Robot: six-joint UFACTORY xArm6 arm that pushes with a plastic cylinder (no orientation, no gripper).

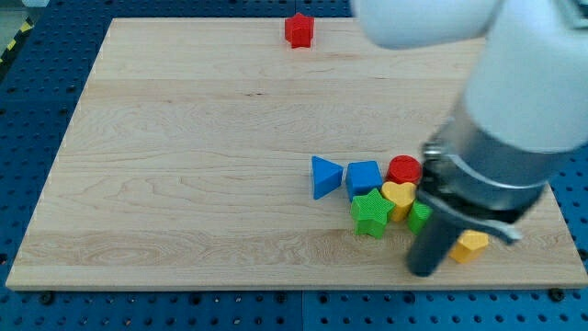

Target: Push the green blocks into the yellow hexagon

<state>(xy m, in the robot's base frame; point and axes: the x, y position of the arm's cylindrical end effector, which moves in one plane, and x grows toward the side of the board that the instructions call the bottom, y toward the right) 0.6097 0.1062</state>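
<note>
A green star block [371, 213] lies low on the board, right of centre. A second green block [419, 216] sits to its right, partly hidden by my rod. A yellow heart block [399, 196] lies between them, touching both. The yellow hexagon [472, 245] lies at the lower right, partly hidden behind the rod. My tip [424, 271] rests on the board just below the second green block and left of the hexagon.
A blue triangle [324, 176], a blue block [364, 176] and a red round block [403, 170] sit in a row above the green ones. A red star block [299, 29] lies at the top edge. The arm's large body [514, 101] covers the right side.
</note>
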